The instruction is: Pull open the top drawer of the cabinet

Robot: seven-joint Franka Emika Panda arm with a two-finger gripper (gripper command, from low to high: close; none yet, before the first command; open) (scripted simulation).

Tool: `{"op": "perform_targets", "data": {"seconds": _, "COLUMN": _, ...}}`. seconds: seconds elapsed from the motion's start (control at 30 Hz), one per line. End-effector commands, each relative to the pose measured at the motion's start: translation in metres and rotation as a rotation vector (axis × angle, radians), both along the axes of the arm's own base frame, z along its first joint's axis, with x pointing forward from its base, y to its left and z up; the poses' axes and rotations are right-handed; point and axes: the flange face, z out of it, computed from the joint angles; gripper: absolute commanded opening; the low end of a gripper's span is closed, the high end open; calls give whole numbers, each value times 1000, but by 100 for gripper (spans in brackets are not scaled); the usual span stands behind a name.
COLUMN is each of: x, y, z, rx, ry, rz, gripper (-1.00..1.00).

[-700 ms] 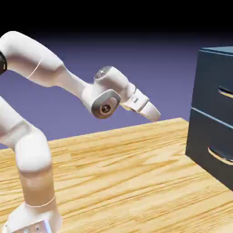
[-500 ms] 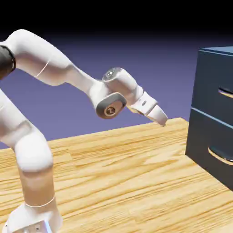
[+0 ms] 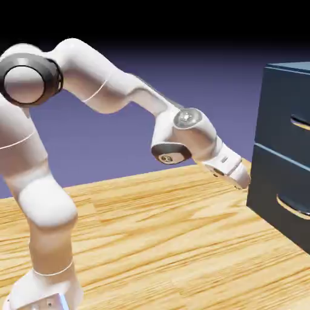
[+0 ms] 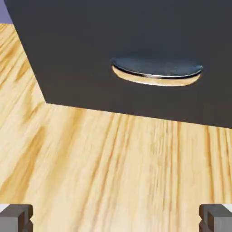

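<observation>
The dark navy cabinet (image 3: 273, 181) stands at the exterior view's right edge. Its top drawer (image 3: 281, 106) is flush, and the slim pale handle (image 3: 301, 123) is cut off by the frame. My gripper (image 3: 243, 180) hangs below that drawer's height, just left of the cabinet's near corner and low over the table. In the hand view my gripper (image 4: 116, 221) is open, its grey fingertips (image 4: 16, 217) far apart with nothing between them. That view faces the cabinet (image 4: 81, 41) at its lower drawer, whose curved pale handle (image 4: 156, 72) shows. The top drawer is out of the hand view.
The wooden table (image 3: 157, 242) runs under the arm up to the cabinet's base. The lower drawer's curved handle (image 3: 294, 209) shows at the exterior view's right. The arm's white links (image 3: 103, 85) arch high over the table from the left.
The arm has stretched to the right and down, bringing the hand from mid-table height to just beside the cabinet's lower front. The drawers have not moved.
</observation>
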Motion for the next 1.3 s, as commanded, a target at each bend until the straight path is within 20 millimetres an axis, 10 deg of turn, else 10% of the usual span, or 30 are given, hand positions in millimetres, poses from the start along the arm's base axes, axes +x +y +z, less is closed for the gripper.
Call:
{"op": "perform_targets", "data": {"seconds": 0.0, "x": 3, "y": -3, "z": -4, "rx": -1, "ry": 0, "rz": 9, "gripper": 0}}
{"op": "perform_targets", "data": {"seconds": 0.7, "x": 54, "y": -54, "z": -61, "rx": -171, "ry": -144, "rz": 188, "gripper": 0}}
{"op": "perform_targets", "data": {"seconds": 1.27, "x": 107, "y": -61, "z": -43, "rx": -580, "ry": -427, "rz": 346, "gripper": 0}}
